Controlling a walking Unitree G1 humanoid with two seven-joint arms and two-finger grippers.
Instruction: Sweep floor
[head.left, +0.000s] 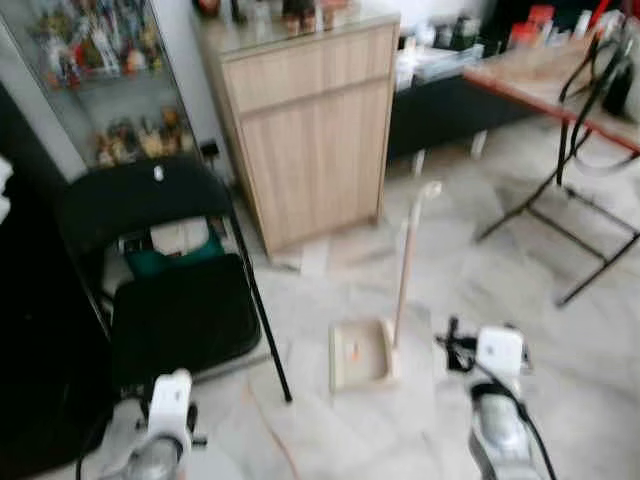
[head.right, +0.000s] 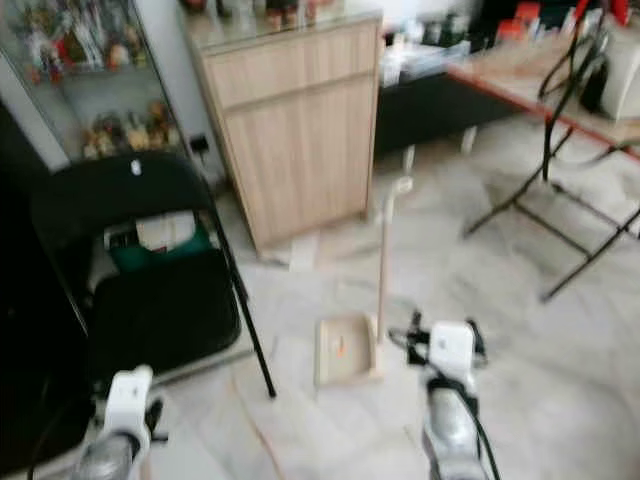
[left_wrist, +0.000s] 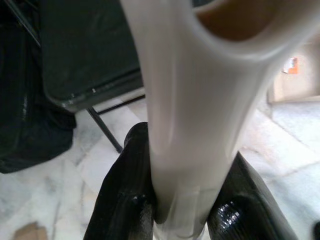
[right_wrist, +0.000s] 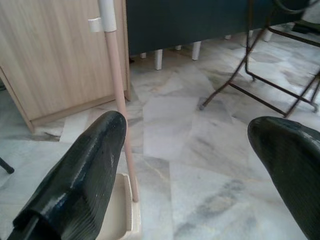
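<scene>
A beige dustpan (head.left: 360, 355) stands on the marble floor just ahead of me, its long pinkish handle (head.left: 404, 265) upright with a white tip. In the right wrist view my right gripper (right_wrist: 187, 150) is open, well above the floor, with the dustpan handle (right_wrist: 119, 100) just beyond one finger (right_wrist: 82, 175) and apart from it. In the left wrist view my left gripper (left_wrist: 187, 170) is shut on a thick white handle (left_wrist: 190, 110) that ends in a hanging loop. Both silver arms rise from the lower edge of the eye views, the left arm (head.left: 165, 420) and the right arm (head.left: 498, 400).
A black folding chair (head.left: 175, 290) stands at left, close to my left arm. A wooden cabinet (head.left: 310, 130) is behind the dustpan, a glass display case (head.left: 95, 80) at back left. A folding table (head.left: 560, 80) with metal legs (head.left: 580, 225) stands at right. Open floor lies between.
</scene>
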